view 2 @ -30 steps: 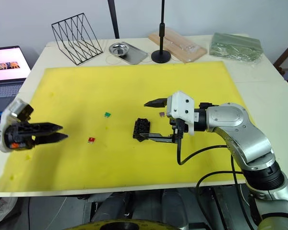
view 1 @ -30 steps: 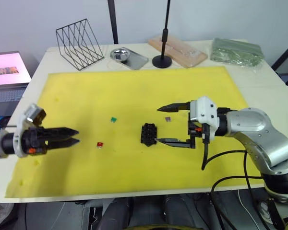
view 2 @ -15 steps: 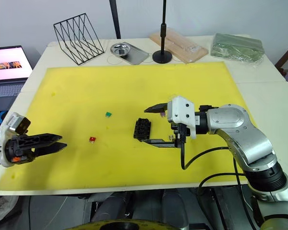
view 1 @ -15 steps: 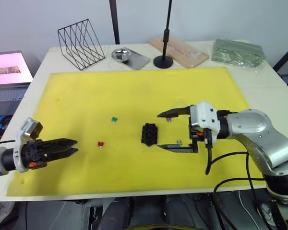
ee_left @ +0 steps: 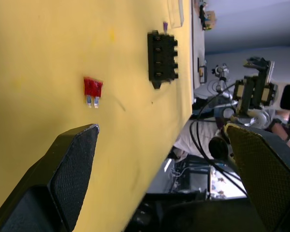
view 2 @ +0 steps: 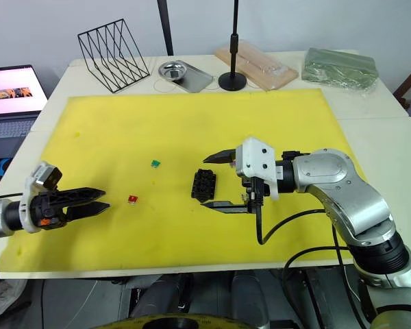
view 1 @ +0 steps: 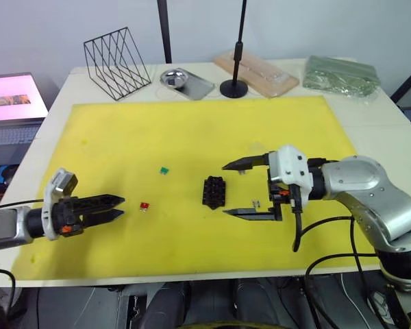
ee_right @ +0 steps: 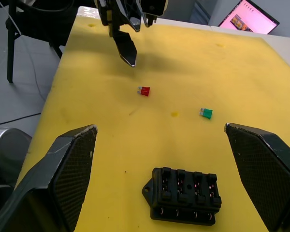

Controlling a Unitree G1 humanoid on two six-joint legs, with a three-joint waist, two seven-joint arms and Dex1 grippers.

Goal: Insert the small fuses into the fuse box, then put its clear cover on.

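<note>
The fuse box (view 1: pixel 214 192) sat on the yellow mat (view 1: pixel 192 130) covering the desk (view 1: pixel 370 116), with the red fuse (view 1: pixel 143 205) and green fuse (view 1: pixel 164 171) lying loose to its left. The right gripper (view 1: pixel 234 188), jaws spread wide and empty, hovered just right of the box. The left gripper (view 1: pixel 116 209), jaws released, pointed at the red fuse from nearby.

Bright, even overhead light, soft faint shadows on the yellow mat (view 1: pixel 192 137), sharp focus, slight wide-angle edge bending.
</note>
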